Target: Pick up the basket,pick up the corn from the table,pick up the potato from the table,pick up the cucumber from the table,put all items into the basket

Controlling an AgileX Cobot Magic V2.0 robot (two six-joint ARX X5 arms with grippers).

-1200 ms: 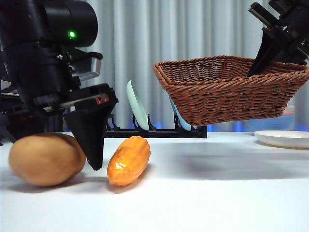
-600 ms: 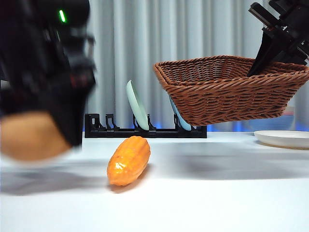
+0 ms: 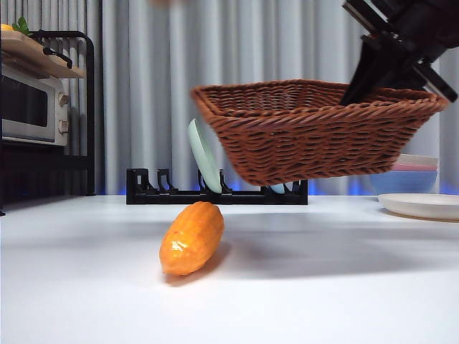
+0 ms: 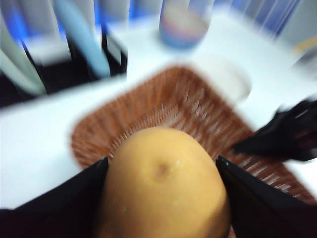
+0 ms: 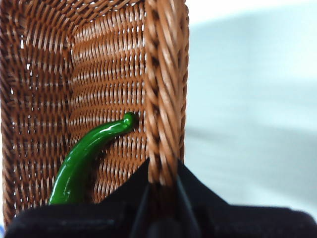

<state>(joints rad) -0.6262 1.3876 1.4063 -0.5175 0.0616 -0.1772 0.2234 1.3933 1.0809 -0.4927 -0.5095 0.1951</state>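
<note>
Above the table (image 3: 323,301): one basket (image 3: 315,129), rim pinched by the right gripper (image 5: 161,181), one cucumber (image 5: 84,156) inside. One potato (image 4: 163,183) clamped in the left gripper (image 4: 161,198) over it. One corn (image 3: 191,238) on the tabletop, left of the basket.

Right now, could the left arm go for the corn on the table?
Probably not yet. The left gripper is shut on the potato above the basket, which the right gripper holds by its rim. The corn lies alone on the table, nothing crowding it.
</note>
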